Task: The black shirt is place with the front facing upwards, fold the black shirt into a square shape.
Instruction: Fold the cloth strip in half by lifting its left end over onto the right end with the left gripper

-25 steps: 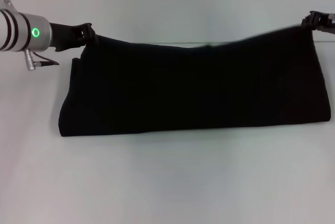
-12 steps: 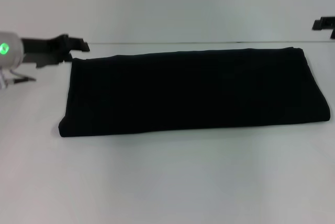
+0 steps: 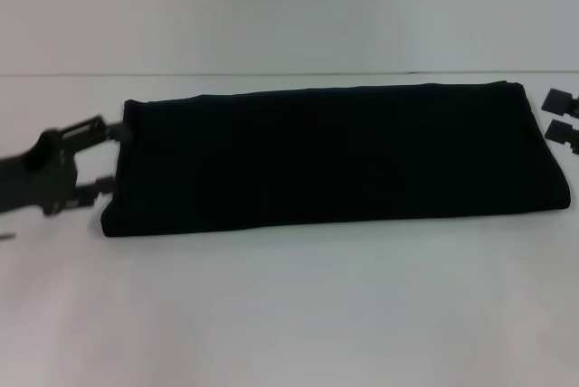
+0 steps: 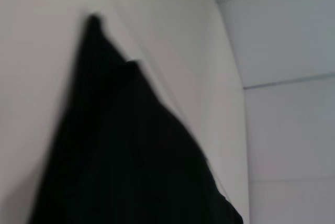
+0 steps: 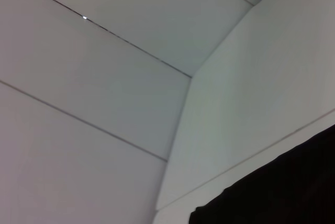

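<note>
A plain white table (image 3: 289, 315) fills the near and middle ground, evenly lit. At its far edge rises a pale wall (image 3: 289, 7). The right wrist view shows wall panels (image 5: 94, 77) divided by thin seams.

The black two-fingered left gripper (image 3: 107, 159) is moving well above the table at far left, jaws spread, while the black right gripper (image 3: 561, 116) is waiting spread at the right edge.

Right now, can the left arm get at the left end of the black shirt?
Probably yes. The left end effector is open, its fingers raised beside the left end of the black shirt, which lies folded flat on the table. Nothing blocks it.
</note>
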`<state>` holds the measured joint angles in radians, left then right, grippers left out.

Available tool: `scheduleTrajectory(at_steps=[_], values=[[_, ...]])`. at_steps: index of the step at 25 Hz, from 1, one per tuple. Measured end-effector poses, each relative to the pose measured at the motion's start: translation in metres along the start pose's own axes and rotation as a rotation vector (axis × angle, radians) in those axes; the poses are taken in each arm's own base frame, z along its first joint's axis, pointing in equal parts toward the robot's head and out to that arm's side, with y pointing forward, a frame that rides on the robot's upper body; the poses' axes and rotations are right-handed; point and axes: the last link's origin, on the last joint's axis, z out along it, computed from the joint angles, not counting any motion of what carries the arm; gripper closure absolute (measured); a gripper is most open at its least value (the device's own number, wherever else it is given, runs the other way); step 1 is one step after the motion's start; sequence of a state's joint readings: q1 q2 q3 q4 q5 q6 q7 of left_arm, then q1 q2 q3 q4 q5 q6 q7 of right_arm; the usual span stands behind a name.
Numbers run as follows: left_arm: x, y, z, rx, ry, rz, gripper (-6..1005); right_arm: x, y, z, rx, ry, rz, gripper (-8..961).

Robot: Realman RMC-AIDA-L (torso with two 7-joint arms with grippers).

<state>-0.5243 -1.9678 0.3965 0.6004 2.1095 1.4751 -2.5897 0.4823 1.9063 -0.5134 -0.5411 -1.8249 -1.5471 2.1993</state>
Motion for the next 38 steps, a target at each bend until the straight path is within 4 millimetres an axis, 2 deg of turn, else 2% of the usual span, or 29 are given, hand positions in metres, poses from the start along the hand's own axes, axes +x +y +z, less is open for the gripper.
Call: scheduleTrajectory(at_steps=[4, 7, 13, 38], values=[[-0.013, -0.025, -0.010, 0.029, 0.030, -0.137, 69, 0.007, -0.002, -0.004, -0.014, 0.002, 0.020, 129], [-0.018, -0.037, -0.010, 0.053, 0.062, -0.206, 65, 0.005, -0.002, -0.002, -0.008, -0.004, 0.015, 129], [-0.023, -0.047, 0.005, 0.095, 0.073, -0.286, 63, -0.005, -0.001, 0.003, 0.005, -0.031, -0.001, 129], [-0.025, -0.053, 0.027, 0.155, 0.097, -0.352, 63, -0.010, -0.005, 0.001, 0.037, -0.051, -0.004, 130]])
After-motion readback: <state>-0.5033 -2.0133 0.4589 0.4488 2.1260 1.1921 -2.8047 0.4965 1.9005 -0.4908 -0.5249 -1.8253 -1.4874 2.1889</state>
